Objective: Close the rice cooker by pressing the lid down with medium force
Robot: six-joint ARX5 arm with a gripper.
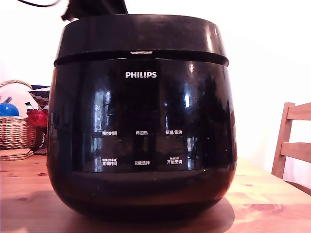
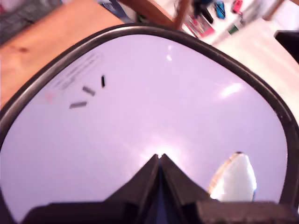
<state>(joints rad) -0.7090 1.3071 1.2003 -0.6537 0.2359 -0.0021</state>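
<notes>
The rice cooker (image 1: 141, 141) fills the exterior view, glossy black with a white PHILIPS logo and white button labels, standing on a wooden table (image 1: 272, 199). Its lid (image 1: 141, 36) lies down on the body, with a thin seam and a small silver latch (image 1: 141, 52) at the front. In the wrist view the lid's shiny top (image 2: 149, 107) reflects pale lilac light. My gripper (image 2: 159, 157) is shut, with its fingertips pressed together on the lid's top surface. A dark part of the arm (image 1: 95, 7) shows above the lid's back edge in the exterior view.
A wicker basket (image 1: 14, 131) with a blue ball (image 1: 7, 109) stands at the exterior view's left, beside a red object (image 1: 38, 117). A wooden chair (image 1: 294, 145) stands at the right. The wrist view shows the table (image 2: 42, 42) and small coloured items (image 2: 219, 9) beyond the lid.
</notes>
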